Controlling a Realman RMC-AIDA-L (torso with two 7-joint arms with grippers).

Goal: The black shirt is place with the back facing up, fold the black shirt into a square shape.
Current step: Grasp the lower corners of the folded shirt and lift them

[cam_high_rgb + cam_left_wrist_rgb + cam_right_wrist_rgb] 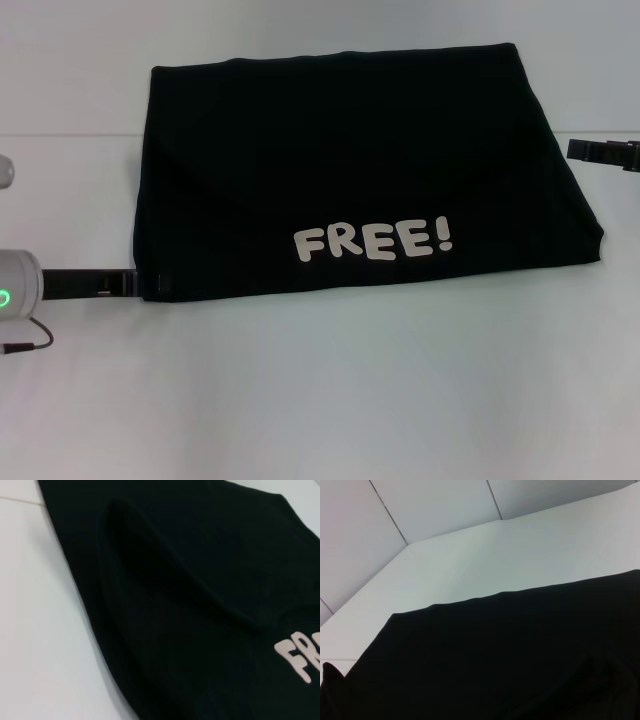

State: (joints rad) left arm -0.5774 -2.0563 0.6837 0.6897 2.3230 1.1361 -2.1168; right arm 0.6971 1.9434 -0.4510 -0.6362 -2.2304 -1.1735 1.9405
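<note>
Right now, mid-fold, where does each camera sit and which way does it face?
Head view: high on the robot, looking forward and down at the black shirt on the white table; left tool at the shirt's near-left corner, right tool off its right edge.
Left wrist view: close above the shirt's left side; no own fingers show.
Right wrist view: low by the shirt, facing the wall; no fingers show.
Shared: head and left wrist views both show the FREE! lettering.

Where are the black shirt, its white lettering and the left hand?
black shirt [350,140]: head view, plain upper cloth.
white lettering [372,241]: head view, middle letters.
left hand [148,284]: head view, tip at the shirt's near left corner.
</note>
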